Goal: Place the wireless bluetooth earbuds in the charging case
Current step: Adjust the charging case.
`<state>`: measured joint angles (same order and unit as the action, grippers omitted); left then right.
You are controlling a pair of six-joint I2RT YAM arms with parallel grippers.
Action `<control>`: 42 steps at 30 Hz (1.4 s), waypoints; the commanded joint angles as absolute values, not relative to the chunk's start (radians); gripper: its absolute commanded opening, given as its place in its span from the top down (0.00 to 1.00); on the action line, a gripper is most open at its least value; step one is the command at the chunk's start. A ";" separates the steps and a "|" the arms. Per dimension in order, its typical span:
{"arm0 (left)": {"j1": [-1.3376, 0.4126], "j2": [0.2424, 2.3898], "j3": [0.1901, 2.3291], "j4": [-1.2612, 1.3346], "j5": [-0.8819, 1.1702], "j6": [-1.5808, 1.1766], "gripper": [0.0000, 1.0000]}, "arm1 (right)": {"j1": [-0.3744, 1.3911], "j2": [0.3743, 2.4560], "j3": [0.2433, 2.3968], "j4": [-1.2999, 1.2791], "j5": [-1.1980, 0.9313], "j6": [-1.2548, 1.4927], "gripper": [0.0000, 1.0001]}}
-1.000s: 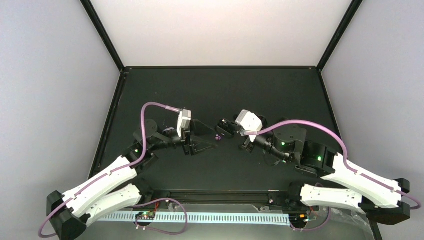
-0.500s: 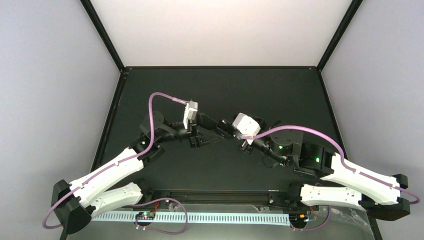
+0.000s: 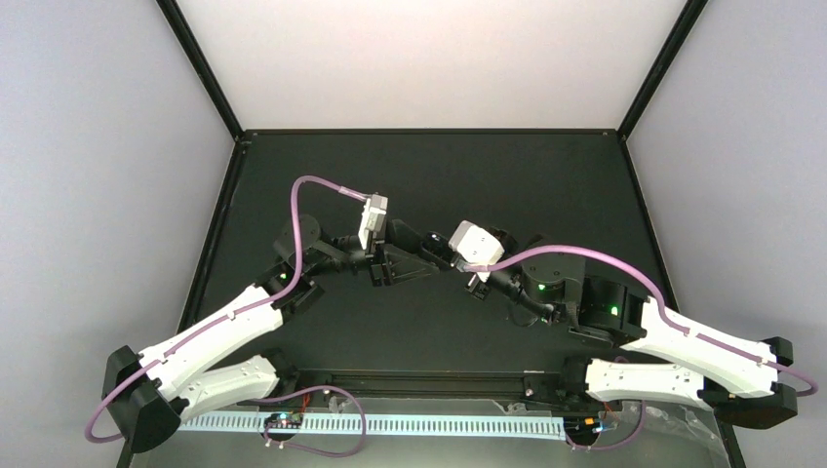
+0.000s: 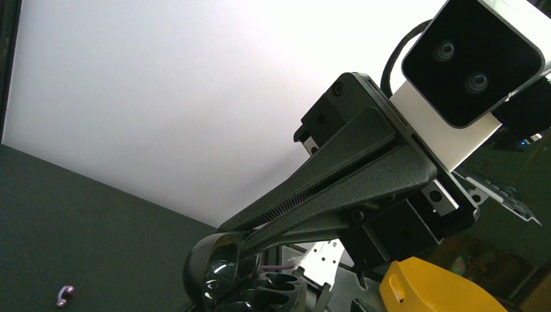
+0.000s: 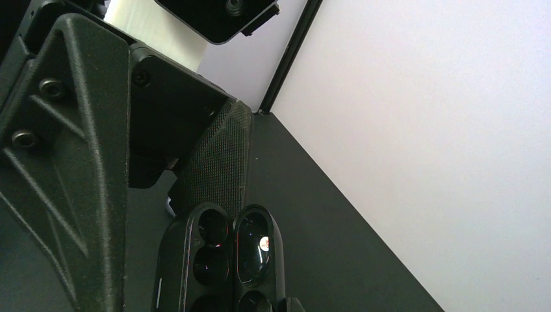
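We see the two arms meeting over the middle of the dark bench (image 3: 322, 175), their tips almost touching. The right gripper (image 4: 229, 242) has its two fingers drawn close, only a thin toothed line left between them, and their tips are clamped on the rim of the black charging case (image 5: 227, 260). The case is hinged open, so both halves and their glossy round wells face the right wrist camera. We cannot tell whether any well already has a bud in it, nor whether the case touches the bench.

The left gripper (image 3: 427, 259) is spread wide and has hold of nothing. In the right wrist view one of its fingers, textured pad towards us, stands just behind the open case, with the other well off to the left.

One purple-pink earbud (image 4: 64, 295) lies by itself on the bench, well to the left of the case in the left wrist view. A yellow object (image 4: 422, 289) shows at the lower right of that same view, beyond the right gripper
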<state>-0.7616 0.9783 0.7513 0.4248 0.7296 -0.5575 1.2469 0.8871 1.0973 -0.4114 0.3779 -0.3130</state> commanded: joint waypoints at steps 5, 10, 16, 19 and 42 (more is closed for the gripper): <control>-0.765 0.997 0.792 0.466 0.775 -0.579 0.50 | 1.259 0.890 1.100 -0.393 0.402 -0.328 0.99; -0.766 1.010 0.793 0.472 0.787 -0.584 0.56 | 1.261 0.891 1.099 -0.391 0.400 -0.328 0.99; -0.765 1.016 0.794 0.477 0.794 -0.586 0.63 | 1.264 0.891 1.097 -0.390 0.405 -0.329 0.99; -0.767 1.017 0.793 0.476 0.797 -0.586 0.65 | 1.265 0.890 1.097 -0.390 0.406 -0.330 0.99; -0.767 1.041 0.782 0.506 0.825 -0.620 0.69 | 1.266 0.885 1.086 -0.377 0.407 -0.333 0.99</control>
<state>-0.7616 1.0325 0.7528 0.4534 0.7956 -0.6041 1.2575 0.8921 1.0950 -0.4023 0.3843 -0.3172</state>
